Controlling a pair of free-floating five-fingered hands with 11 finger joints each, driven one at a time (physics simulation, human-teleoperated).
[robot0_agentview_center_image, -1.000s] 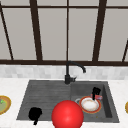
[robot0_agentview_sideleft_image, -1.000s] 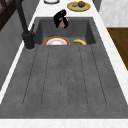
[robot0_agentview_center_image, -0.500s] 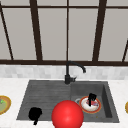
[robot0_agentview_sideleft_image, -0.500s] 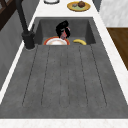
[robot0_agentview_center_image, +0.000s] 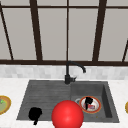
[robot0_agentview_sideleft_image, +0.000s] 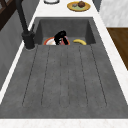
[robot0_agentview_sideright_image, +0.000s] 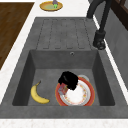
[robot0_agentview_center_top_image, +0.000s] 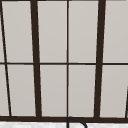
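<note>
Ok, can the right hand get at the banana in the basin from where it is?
Probably yes. The right hand sits over the plate, and the banana lies apart beside it on bare basin floor, nothing between them.

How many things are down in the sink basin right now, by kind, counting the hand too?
Plate: 1, red-rimmed
Banana: 1
Small object on the plate, under the hand, kind unclear: 1
Right hand: 1, over the plate
Total: 4

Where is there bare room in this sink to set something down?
The ribbed grey drainboard left of the black faucet lies bare. The basin is crowded: orange-rimmed white plate under the right hand, yellow banana beside it.
</note>
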